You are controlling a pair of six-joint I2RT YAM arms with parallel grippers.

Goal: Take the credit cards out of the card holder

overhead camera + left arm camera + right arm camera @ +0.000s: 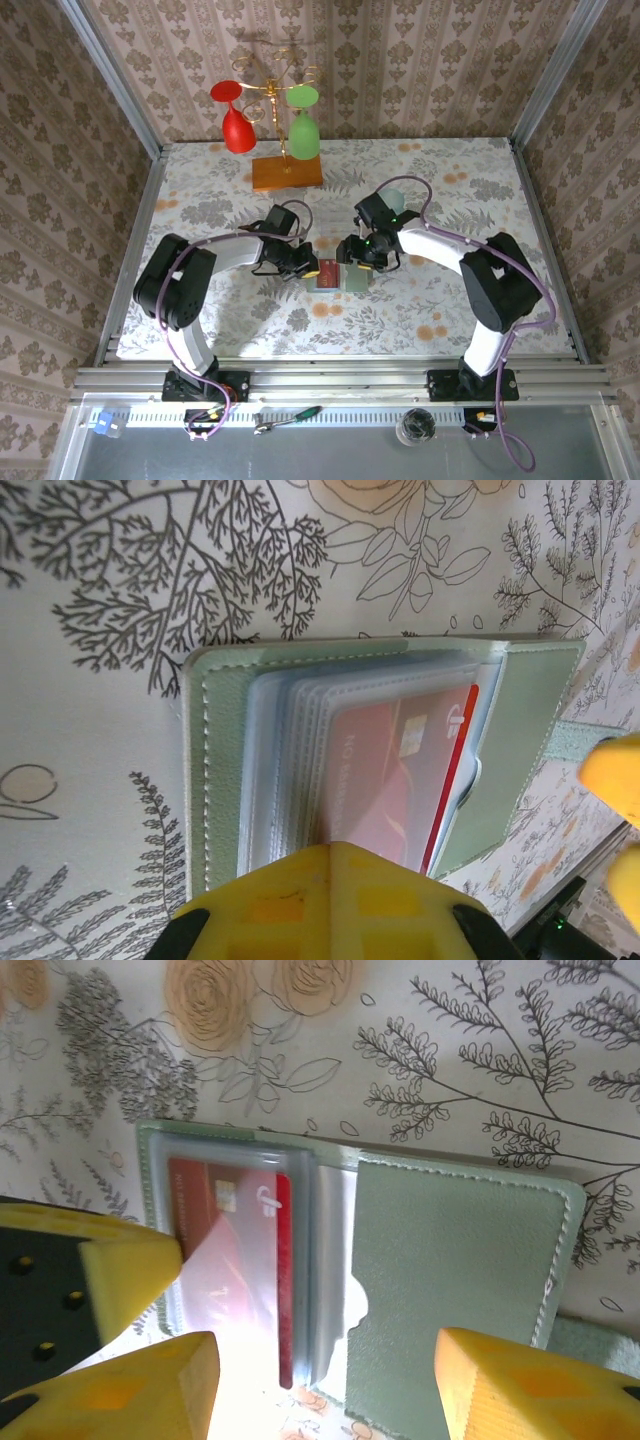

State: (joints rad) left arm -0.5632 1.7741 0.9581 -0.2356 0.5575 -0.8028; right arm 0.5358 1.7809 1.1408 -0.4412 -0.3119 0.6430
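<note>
At mid-worktop the card holder lies open; the left fingers, shut, seem to pin its edge. The right fingers, half-spread and empty, should nip the red card by its exposed edge and draw it straight out.

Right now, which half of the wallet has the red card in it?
The half next to the left gripper: a red card shows through its clear sleeves. The other half is plain green.
</note>
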